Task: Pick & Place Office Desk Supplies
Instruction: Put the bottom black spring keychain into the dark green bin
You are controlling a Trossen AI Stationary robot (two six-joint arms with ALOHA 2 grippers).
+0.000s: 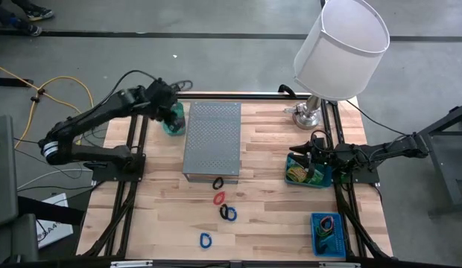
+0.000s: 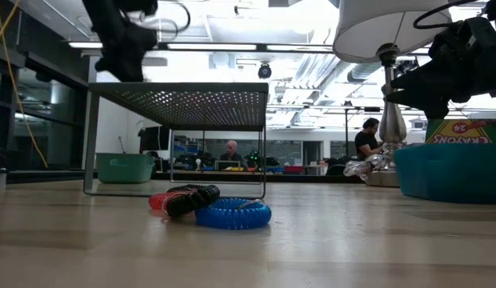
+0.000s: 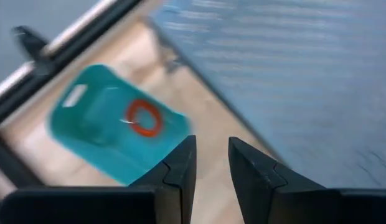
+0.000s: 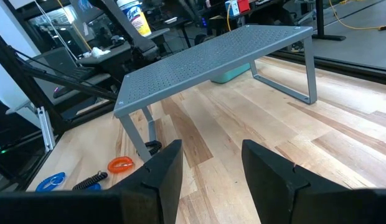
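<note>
- The left gripper (image 3: 210, 158) hangs above a teal bin (image 3: 112, 124) at the far left of the surface, beside the grey perforated metal stand (image 1: 212, 140); its fingers (image 3: 180, 168) are parted and hold nothing.
- An orange-red ring (image 3: 144, 117) lies in that bin, apart from the fingers and just ahead of them.
- The right gripper (image 4: 208, 165), fingers spread and bare, hovers over a second teal bin (image 1: 308, 170) near the lamp (image 1: 340, 37).
- On the pale wood-plank surface (image 1: 156, 216) lie coiled loops: black (image 1: 217, 182), red (image 1: 219, 198), a blue one (image 1: 229, 214), another blue (image 1: 206, 240).
- A blue tray (image 1: 329, 234) sits at the near right.
</note>
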